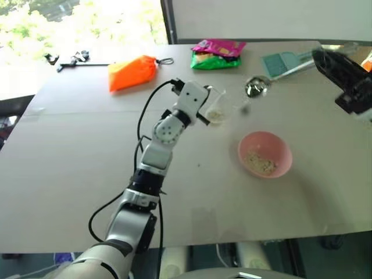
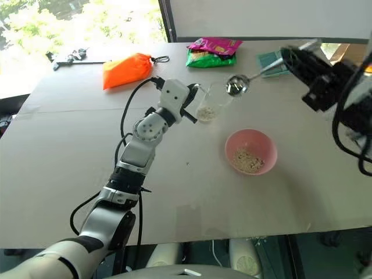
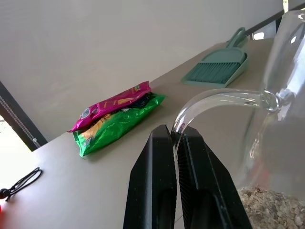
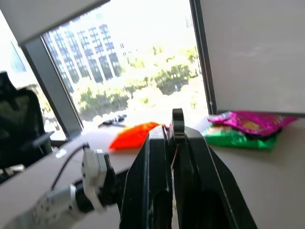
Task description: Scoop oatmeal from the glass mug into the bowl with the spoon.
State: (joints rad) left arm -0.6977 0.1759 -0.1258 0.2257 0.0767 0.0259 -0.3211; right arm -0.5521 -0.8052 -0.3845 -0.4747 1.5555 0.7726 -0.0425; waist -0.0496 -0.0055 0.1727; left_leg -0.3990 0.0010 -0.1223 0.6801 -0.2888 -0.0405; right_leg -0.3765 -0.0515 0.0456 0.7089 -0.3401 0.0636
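Note:
My left gripper (image 3: 174, 133) is shut on the curved handle of the glass mug (image 1: 216, 106), holding it near the table's middle. Oatmeal (image 3: 272, 206) lies in the bottom of the mug. To its right the spoon (image 1: 256, 86) hangs in the air, its shiny oval bowl just beyond the mug's rim. Its long handle runs back to my right gripper (image 2: 286, 56), which is shut on it. In the right wrist view the handle's end shows between the fingers (image 4: 155, 157). The pink bowl (image 1: 283, 145) stands on the table nearer to me, with a small heap of oatmeal (image 1: 260, 163) inside.
A teal dustpan (image 1: 281, 63) and a pink snack bag (image 1: 218, 54) on top of a green one lie at the table's far edge. An orange pouch (image 1: 132, 72) lies at the far left. Black clips and a cord (image 1: 72, 59) sit by the window.

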